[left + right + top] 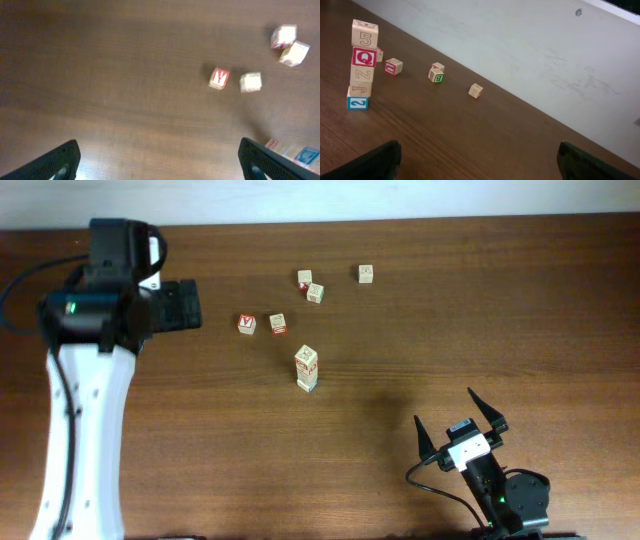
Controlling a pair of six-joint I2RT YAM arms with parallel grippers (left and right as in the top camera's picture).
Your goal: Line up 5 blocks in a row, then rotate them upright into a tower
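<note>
Both the left gripper and right gripper gape wide and empty, well clear of the mid-table tower of five pale wooden alphabet cubes, which an off-centre grip or nudge could easily topple during rotation.

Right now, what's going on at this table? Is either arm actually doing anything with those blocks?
Nothing is being handled at this moment. The left gripper and the right gripper are both open and empty, neither touching a block. A stack of five blocks stands upright on the table. Behind it lie five loose ones: a red V block with a neighbour block beside it, a close pair, and a lone block farthest back.
</note>
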